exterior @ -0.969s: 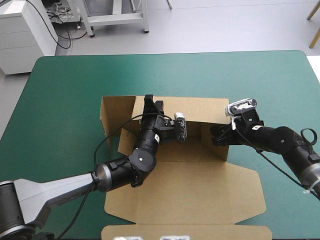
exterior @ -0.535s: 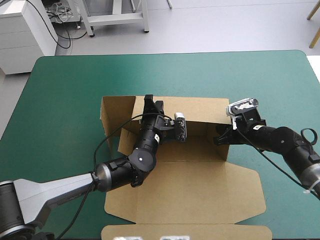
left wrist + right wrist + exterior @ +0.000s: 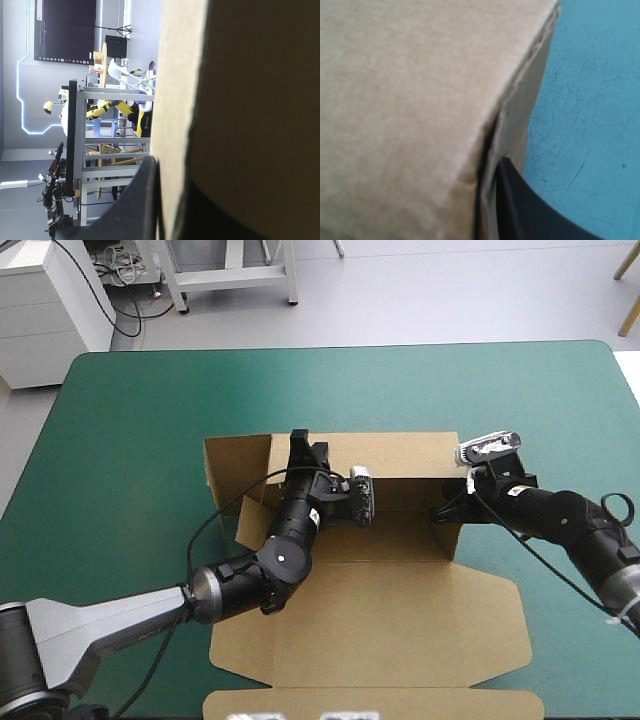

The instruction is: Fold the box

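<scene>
Box (image 3: 400, 610) long axis left-right; lid flat nearside, back wall raised.

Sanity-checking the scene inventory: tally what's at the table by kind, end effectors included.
brown box: 1
black end effectors: 2 (left end effector, right end effector)
teal-green table: 1
Total: 4

Matt brown board box (image 3: 400, 610), smooth teal-green cover (image 3: 130, 440)
</scene>
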Tool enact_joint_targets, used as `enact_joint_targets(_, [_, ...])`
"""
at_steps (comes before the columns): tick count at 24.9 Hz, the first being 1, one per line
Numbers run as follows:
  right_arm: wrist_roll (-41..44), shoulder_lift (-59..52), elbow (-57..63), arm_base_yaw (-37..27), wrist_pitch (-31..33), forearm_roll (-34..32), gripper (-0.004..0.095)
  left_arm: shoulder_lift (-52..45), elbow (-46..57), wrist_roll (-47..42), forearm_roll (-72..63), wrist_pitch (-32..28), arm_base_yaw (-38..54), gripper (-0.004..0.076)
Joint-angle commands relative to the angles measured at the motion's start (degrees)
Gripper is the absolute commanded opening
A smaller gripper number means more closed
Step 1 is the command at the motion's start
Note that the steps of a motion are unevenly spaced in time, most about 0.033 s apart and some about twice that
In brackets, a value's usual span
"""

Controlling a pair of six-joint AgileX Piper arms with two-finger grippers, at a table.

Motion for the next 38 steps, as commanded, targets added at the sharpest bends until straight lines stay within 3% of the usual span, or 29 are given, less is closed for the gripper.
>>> enact_joint_targets(1, [4.4,-0.3,-3.2,0.7,1.2,0.8,0.0000,-1.4,-0.9,-1.1,-1.1,-6.9,-0.4,-0.0008])
enact_joint_targets(9, [9.4,-0.3,-3.8,0.7,1.1,-1.9,0.0000,-1.4,-0.9,-1.1,-0.9,-7.6,-0.4,0.0004])
enact_joint_targets(15, [10.4,-0.3,-4.4,0.7,1.2,-2.2,0.0000,-1.4,-0.9,-1.5,-0.3,-7.6,-0.4,0.0340])
enact_joint_targets(18, [12.4,-0.3,-5.2,0.7,1.8,-4.4,0.0000,-1.4,-0.9,-1.8,1.8,-7.6,-0.4,0.0465])
enact_joint_targets(22, [16.7,-0.2,-5.8,0.7,3.4,-9.9,0.0000,-1.7,-0.9,-1.8,1.8,-6.8,-0.9,0.0450])
enact_joint_targets(28, [19.6,1.1,-7.4,0.7,4.7,-12.1,0.0000,-3.6,-0.9,-1.8,1.8,-4.9,-4.9,0.0421])
enact_joint_targets(38, [22.8,5.5,-15.4,0.7,10.3,-15.0,0.0000,-9.4,-1.0,-1.5,1.8,4.7,-11.0,0.0421])
